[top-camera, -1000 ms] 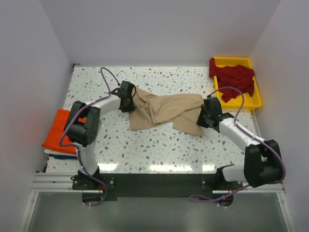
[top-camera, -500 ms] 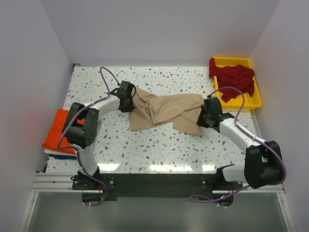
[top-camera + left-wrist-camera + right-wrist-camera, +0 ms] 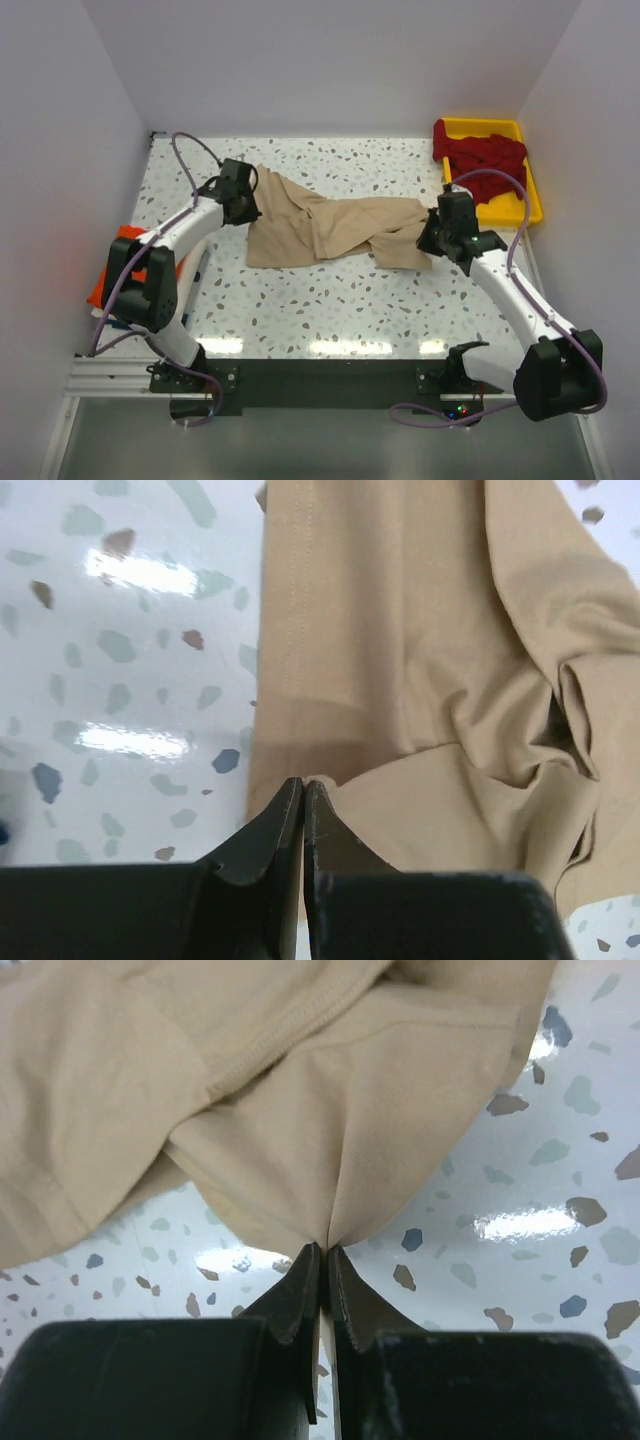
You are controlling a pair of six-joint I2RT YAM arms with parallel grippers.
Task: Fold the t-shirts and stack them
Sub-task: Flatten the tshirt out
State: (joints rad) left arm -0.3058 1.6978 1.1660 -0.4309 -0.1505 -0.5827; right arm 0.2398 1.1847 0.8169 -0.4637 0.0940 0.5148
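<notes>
A beige t-shirt [image 3: 330, 225] stretches rumpled across the middle of the speckled table, held at both ends. My left gripper [image 3: 248, 205] is shut on its left edge; the left wrist view shows the cloth [image 3: 420, 680] pinched at the closed tips of that gripper [image 3: 303, 785]. My right gripper [image 3: 432, 235] is shut on its right end, and the fabric [image 3: 300, 1110] hangs bunched from the tips of this gripper [image 3: 322, 1250] above the table. An orange t-shirt [image 3: 112, 272] lies folded at the left edge. Dark red t-shirts [image 3: 485, 160] fill the tray.
The yellow plastic tray [image 3: 528, 205] stands at the back right corner. Under the orange shirt lies a white and blue folded piece [image 3: 118, 322]. White walls close in the table on three sides.
Both arms have moved outward and lifted, the left toward the back left, the right to the right. The beige shirt is pulled wider and flatter between them.
</notes>
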